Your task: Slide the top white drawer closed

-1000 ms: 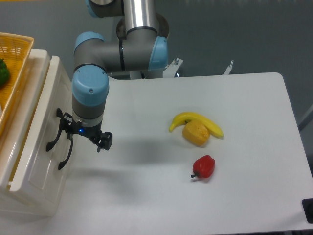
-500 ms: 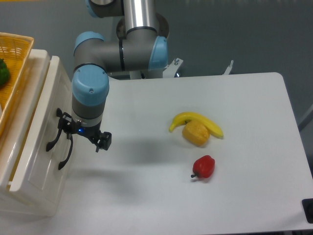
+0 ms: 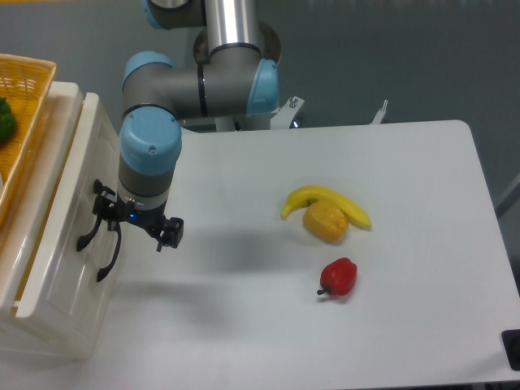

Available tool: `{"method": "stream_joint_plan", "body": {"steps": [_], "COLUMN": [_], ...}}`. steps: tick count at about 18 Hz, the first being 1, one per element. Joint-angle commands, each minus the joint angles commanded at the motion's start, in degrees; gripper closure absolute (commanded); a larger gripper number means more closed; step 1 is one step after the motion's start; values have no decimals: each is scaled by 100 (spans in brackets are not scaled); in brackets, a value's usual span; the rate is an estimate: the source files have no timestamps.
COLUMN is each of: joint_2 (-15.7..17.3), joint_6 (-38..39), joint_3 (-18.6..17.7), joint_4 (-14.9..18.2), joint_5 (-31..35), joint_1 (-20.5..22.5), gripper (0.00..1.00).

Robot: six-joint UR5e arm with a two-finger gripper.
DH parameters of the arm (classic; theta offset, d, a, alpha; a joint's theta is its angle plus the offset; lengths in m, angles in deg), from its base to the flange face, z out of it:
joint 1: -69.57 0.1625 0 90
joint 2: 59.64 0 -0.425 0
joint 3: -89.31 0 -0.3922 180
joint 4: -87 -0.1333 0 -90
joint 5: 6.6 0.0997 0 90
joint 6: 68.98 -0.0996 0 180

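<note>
The top white drawer [image 3: 67, 195] is at the left edge, its front panel facing the table. None of its inside shows behind the panel. Two black arched handles hang on the cabinet front, the upper one [image 3: 85, 236] and the lower one [image 3: 108, 258]. My gripper [image 3: 135, 221] points down right in front of the panel, open, with nothing between its fingers. Its left finger [image 3: 101, 205] is close to the upper handle; I cannot tell whether they touch. The blue wrist hides part of the gripper's body.
A woven yellow basket [image 3: 28, 85] with something green [image 3: 5, 120] in it sits on top of the cabinet. On the table lie a banana [image 3: 313, 196], a yellow-orange fruit [image 3: 325, 223] and a red pepper [image 3: 339, 277]. A dark object [image 3: 512, 348] is at the bottom right corner.
The gripper has crept a few pixels left toward the drawer front. The fruit has not moved.
</note>
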Motion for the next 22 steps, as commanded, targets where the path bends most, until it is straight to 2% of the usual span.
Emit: {"method": "stream_joint_plan", "body": {"steps": [8,12,20,22], "joint_2": [18,35,61,114], "joint_6": [-9,-53,-79,-88], "joint_3": [0,114,97,79], "joint_4": [0,44,53,44], "joint_5": [-79,-44,35,341], "joint_1": [9,175,483,571], "gripper": [0,0,0,0]}}
